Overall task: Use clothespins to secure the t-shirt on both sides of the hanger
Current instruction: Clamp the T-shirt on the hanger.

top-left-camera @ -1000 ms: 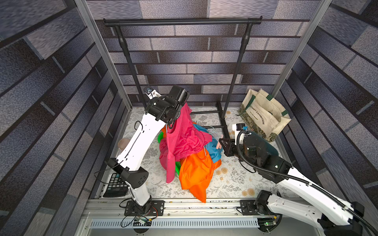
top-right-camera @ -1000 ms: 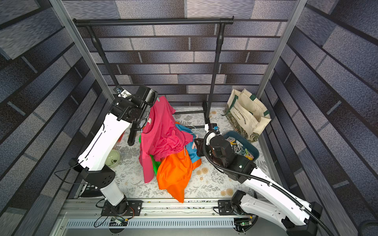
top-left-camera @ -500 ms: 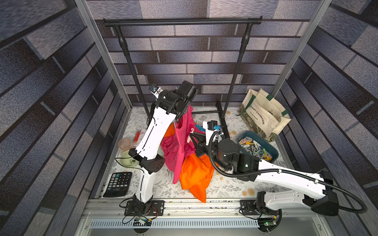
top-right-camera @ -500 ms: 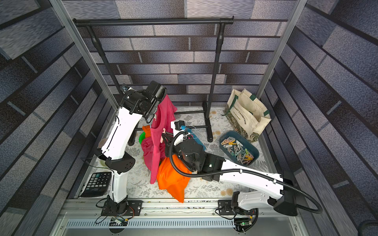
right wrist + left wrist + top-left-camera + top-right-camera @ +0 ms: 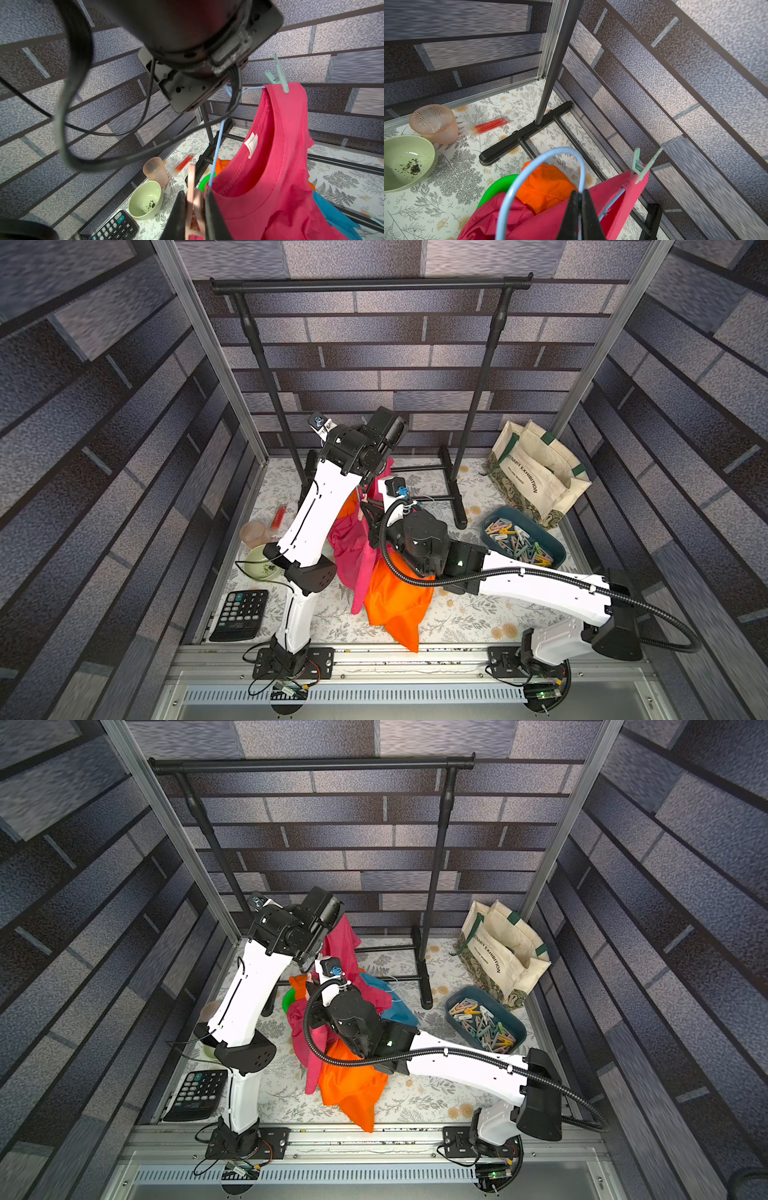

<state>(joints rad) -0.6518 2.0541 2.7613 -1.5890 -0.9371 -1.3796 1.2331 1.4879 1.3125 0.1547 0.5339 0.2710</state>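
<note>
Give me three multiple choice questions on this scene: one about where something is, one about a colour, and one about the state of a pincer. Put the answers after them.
1. Where does the heap of spare clothespins lie?
A in the blue bin beside the tote bag
B stacked on the tote bag
C none in view

2. What colour is the clipped clothespin on the t-shirt?
A yellow
B black
C mint green

3. How is the right pincer?
A wide open, empty
B shut on a pink clothespin
C out of sight

Answers:
1. A: both top views show the pegs piled in the bin.
2. C: the right wrist view shows it mint green at the shirt's shoulder.
3. B: its jaws pinch the pink clothespin between them.
</note>
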